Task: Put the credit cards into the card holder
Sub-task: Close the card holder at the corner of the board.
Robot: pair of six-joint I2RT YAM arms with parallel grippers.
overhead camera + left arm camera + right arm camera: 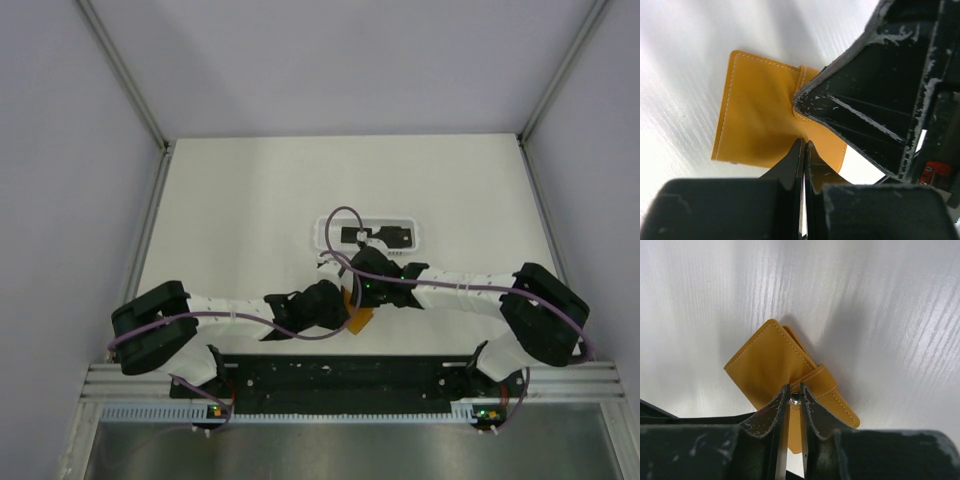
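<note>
Folded orange card holder [771, 365] is at the middle front of the white table [250, 200], long axis diagonal in the right wrist view, tab across its middle. The right gripper [795, 399] pinches its tab; the left gripper [804, 150], nearly closed, nips its edge

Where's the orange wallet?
Top view: the flat orange card holder is at centre-front of the white table, gripped by the left end effector and right end effector.
</note>
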